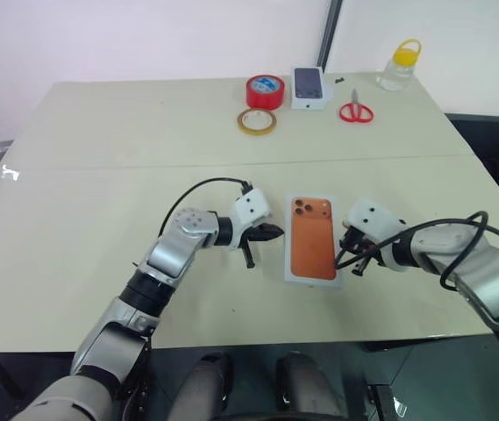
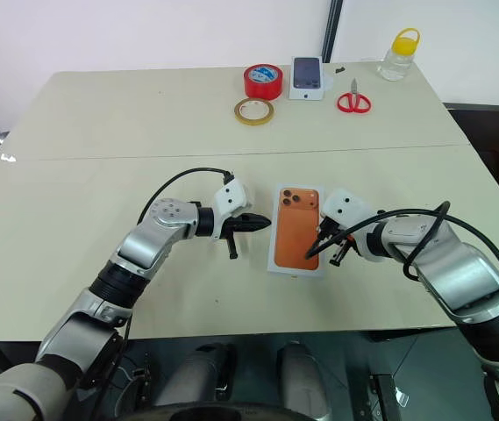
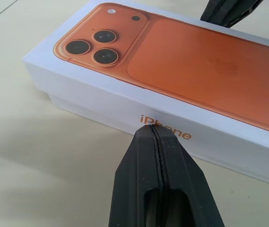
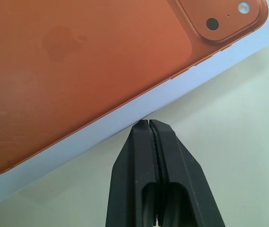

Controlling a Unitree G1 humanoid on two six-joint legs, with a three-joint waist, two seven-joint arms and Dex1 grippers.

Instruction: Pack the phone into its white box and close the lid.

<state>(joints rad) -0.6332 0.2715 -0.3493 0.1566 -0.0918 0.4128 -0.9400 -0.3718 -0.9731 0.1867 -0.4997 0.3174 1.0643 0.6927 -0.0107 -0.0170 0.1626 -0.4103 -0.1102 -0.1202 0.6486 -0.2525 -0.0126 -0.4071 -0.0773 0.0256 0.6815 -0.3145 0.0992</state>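
Observation:
The lid point(image 1: 311, 239), white with a life-size orange phone picture on top, lies flat on the table between my grippers. It sits over the white box point(image 3: 77, 109), of which a low white strip shows under the lid's side. The phone is hidden. My left gripper point(image 1: 275, 231) is shut and empty, its tip at the lid's left long side by the printed lettering point(image 3: 165, 127). My right gripper point(image 2: 312, 254) is shut and empty too, its tip point(image 4: 149, 124) at the lid's right long edge.
At the table's far side stand a red tape roll point(image 1: 265, 91), a tan tape ring point(image 1: 257, 121), a smaller white box with a dark phone picture point(image 1: 310, 88), red scissors point(image 1: 355, 110) and a yellow-capped bottle point(image 1: 400, 66).

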